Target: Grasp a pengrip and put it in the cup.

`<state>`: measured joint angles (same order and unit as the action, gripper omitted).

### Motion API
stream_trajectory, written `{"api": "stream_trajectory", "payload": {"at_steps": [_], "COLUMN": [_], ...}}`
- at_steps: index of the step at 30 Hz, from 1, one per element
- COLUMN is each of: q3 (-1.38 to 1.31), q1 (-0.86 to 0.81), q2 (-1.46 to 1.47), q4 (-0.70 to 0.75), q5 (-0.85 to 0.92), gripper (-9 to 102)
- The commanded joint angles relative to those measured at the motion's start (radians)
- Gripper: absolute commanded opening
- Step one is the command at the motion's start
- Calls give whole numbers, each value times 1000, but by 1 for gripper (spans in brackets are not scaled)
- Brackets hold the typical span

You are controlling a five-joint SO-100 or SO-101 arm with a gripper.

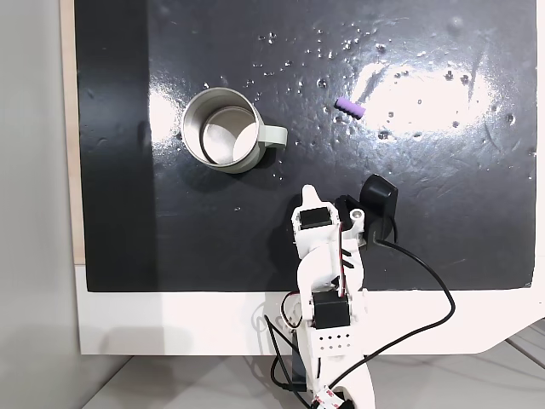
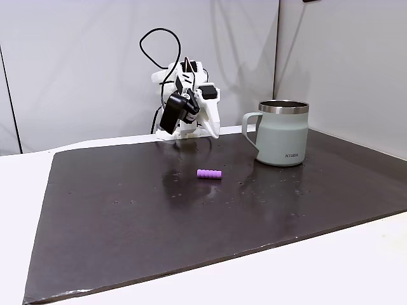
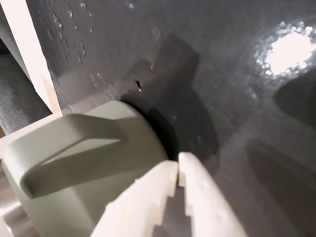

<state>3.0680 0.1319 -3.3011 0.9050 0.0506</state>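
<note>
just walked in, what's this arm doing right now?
Nothing is being handled yet. The arm sits folded at the mat's edge, its gripper shut and empty, with the cup's handle close in the wrist view. The cup stands upright on the dark mat. The purple pengrip lies loose on the mat, apart from the cup and untouched.

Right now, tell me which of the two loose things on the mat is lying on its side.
The pengrip, the small purple tube resting lengthwise on the dark mat. The cup stands upright with its mouth up and handle out sideways.
</note>
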Motion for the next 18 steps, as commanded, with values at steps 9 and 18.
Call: {"api": "stream_trajectory", "payload": {"at_steps": [9,18], "q3": [-132,-543], "q1": [-40,-115], "q2": [-5,374], "q4": [31,77], "q5": [31,20], "gripper": [0,0]}}
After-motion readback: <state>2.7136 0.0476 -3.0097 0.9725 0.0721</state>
